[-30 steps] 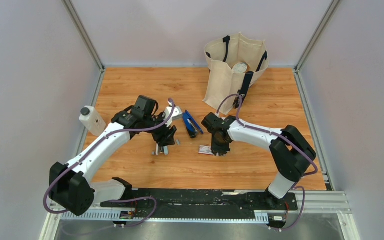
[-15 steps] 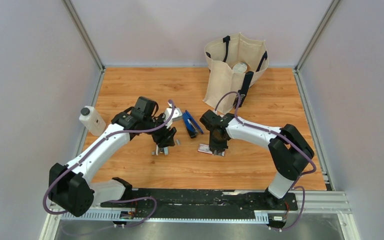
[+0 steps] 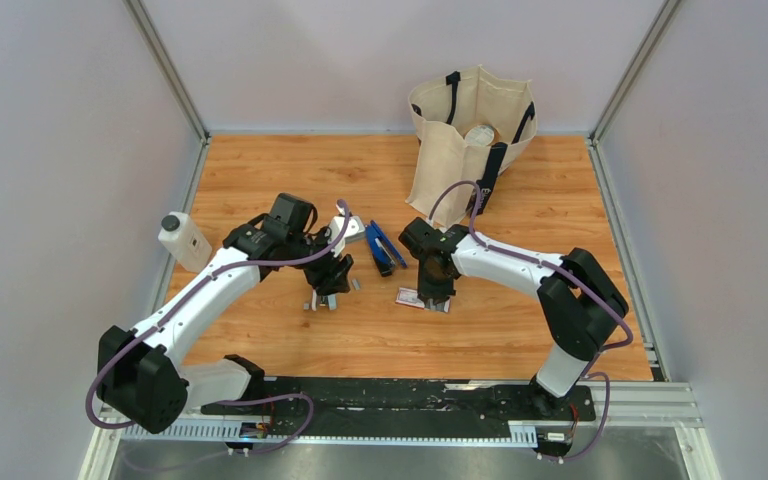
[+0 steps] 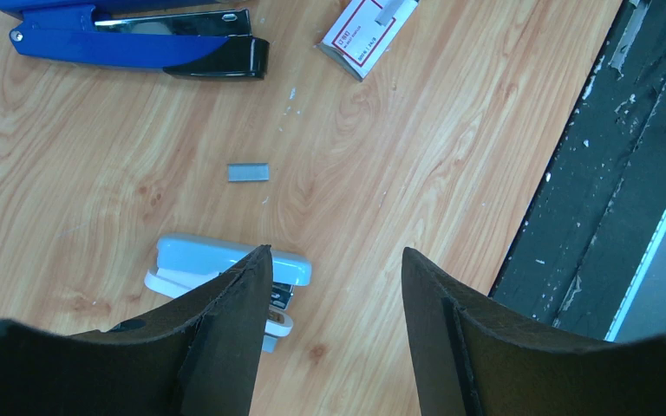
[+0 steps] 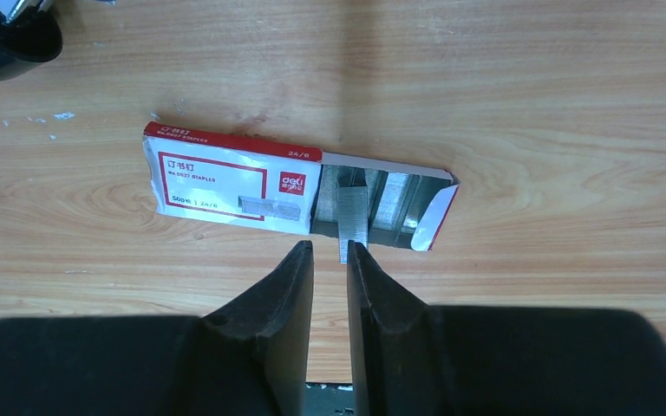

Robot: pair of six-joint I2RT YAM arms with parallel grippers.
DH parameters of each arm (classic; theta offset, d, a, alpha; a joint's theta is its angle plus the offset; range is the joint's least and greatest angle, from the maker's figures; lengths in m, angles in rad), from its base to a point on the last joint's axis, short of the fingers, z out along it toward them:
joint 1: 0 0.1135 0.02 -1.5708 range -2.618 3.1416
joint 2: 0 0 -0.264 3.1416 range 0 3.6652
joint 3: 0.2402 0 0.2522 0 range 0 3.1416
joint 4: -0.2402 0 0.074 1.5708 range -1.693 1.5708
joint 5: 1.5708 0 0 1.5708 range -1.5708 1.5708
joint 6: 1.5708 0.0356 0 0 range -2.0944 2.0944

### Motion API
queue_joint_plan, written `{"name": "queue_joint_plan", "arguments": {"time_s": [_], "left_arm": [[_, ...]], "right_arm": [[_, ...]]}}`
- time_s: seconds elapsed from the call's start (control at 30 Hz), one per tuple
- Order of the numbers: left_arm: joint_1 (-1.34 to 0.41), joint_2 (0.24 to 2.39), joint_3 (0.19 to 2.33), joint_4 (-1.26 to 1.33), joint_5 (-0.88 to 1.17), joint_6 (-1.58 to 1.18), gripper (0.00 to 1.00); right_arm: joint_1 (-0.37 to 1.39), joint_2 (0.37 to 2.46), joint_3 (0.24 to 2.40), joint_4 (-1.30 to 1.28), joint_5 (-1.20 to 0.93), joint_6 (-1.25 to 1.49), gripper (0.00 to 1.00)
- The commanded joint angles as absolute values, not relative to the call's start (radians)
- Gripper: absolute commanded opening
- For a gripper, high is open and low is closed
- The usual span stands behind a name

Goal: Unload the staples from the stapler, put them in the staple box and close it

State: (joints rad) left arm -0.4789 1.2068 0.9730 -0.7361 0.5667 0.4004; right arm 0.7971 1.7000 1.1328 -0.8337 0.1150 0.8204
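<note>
Right gripper: has shifted slightly over the staple box. Jaws nearly closed, with a staple strip at their tips; grip uncertain.
Left gripper: unmoved, wide open, empty.
Stapler: lies open on the table between both arms.
Unloading appears largely done.

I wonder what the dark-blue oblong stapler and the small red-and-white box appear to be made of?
The dark-blue oblong stapler: likely glossy moulded plastic, judging by highlights on its black end, with a shiny metal rail along it. The small red-and-white box: seemingly thin printed card; its open flap is bent.
</note>
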Motion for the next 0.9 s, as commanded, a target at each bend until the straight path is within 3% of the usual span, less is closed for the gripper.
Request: {"name": "queue_joint_plan", "arguments": {"time_s": [0.0,0.27,0.87], "left_arm": [[-0.486,1.183,0.974,-0.726,0.581,0.426,0.64],[-0.495,1.193,0.979,-0.726,0.58,0.426,0.64],[-0.506,1.204,0.976,-0.729,0.566,0.431,0.64]], "right_arm": [[0.792,1.649,1.132,-0.864,0.141,0.807,0.24],[0.795,1.559,1.008,-0.799,0.103,0.798,0.06],[0.81,1.631,1.026,-0.745,0.095,0.765,0.05]]}}
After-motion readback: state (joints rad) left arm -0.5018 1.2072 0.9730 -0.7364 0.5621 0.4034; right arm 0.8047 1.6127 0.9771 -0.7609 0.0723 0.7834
